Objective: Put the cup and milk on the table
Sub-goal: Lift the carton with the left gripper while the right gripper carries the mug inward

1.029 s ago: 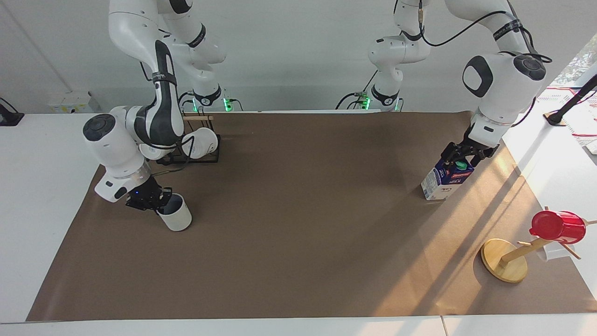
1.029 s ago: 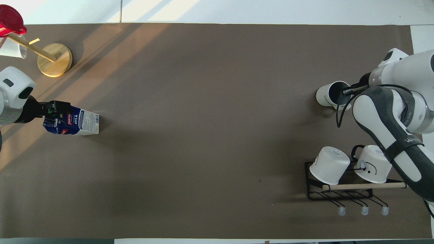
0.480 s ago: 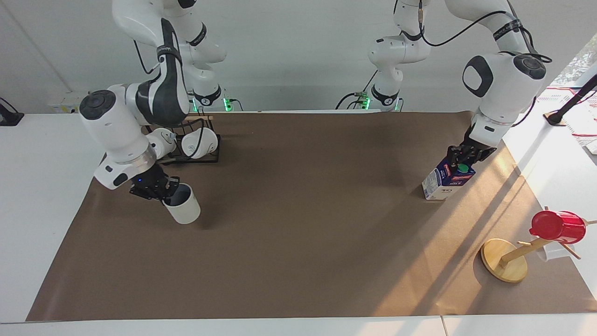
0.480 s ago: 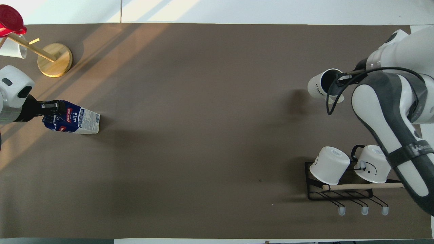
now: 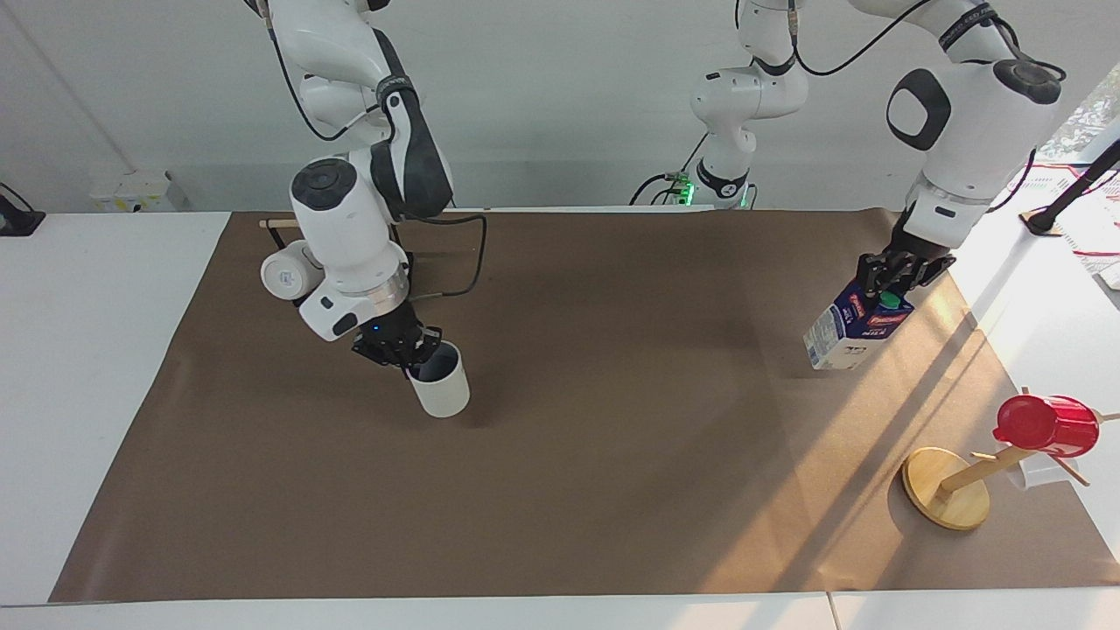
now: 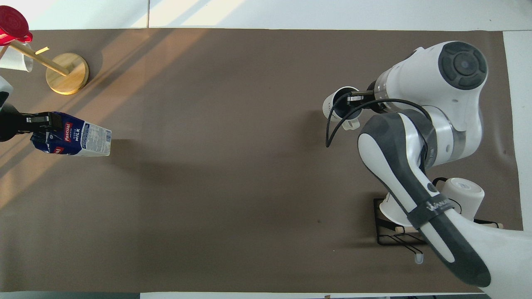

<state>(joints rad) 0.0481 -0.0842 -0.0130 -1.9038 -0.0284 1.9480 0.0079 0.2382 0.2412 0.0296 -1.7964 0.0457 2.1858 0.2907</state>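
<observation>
The cream-white cup (image 5: 440, 389) (image 6: 337, 104) hangs tilted just above the table's brown sheet (image 5: 612, 490) (image 6: 228, 187), toward the right arm's end. My right gripper (image 5: 411, 354) (image 6: 353, 99) is shut on its rim, one finger inside the grey-blue interior. The milk (image 5: 853, 332) (image 6: 79, 139), a blue and white carton with a green cap, is tilted and held slightly off the sheet at the left arm's end. My left gripper (image 5: 888, 280) (image 6: 39, 122) is shut on the carton's gable top.
A black rack (image 6: 390, 236) with white mugs (image 5: 284, 271) (image 6: 463, 199) stands near the right arm's base, partly hidden by that arm. A wooden stand (image 5: 949, 490) (image 6: 66, 72) carrying a red cup (image 5: 1046, 424) (image 6: 12, 27) sits at the left arm's end, farther from the robots than the milk.
The right arm swung toward the table's middle, carrying the cup up and along. The left gripper lifted the milk a little.
</observation>
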